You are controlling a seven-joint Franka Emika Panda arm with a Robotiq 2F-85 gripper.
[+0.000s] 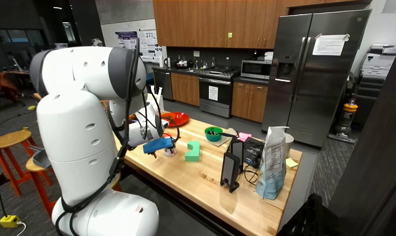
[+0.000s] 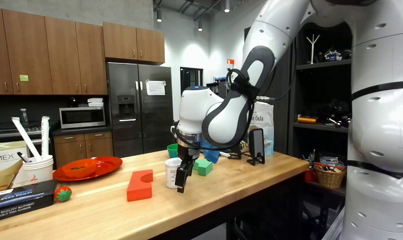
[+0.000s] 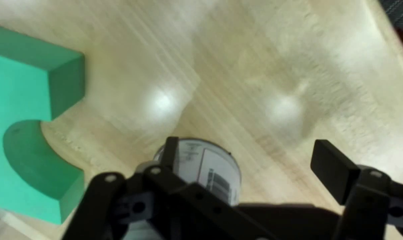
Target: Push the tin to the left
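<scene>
The tin (image 2: 170, 171) stands upright on the desk (image 2: 235, 185), between a red block (image 2: 138, 187) and a green block (image 3: 18, 90), each with a rounded notch. Its white, printed side shows in an exterior view, its curved outline in the wrist view. The gripper (image 3: 250, 155) hangs just beside it, fingers (image 3: 170, 151) spread wide apart; one finger overlaps the tin in the wrist view, though from these angles it is hard to say whether they touch. Farther out, in both exterior views, a red plate (image 2: 113, 163) carries an orange bowl (image 2: 84, 173). A green bowl (image 1: 213, 138) has a black handle (image 1: 229, 135) reaching over its rim. Toward one end of the desk stand two speakers (image 1: 229, 168) and an upright oats bag (image 1: 270, 167). Toward the other end, a stack of white cups (image 2: 38, 171) holds white sticks (image 2: 45, 136), with a black box (image 2: 24, 200) and a small red, green-topped item (image 2: 62, 194) nearby.
</scene>
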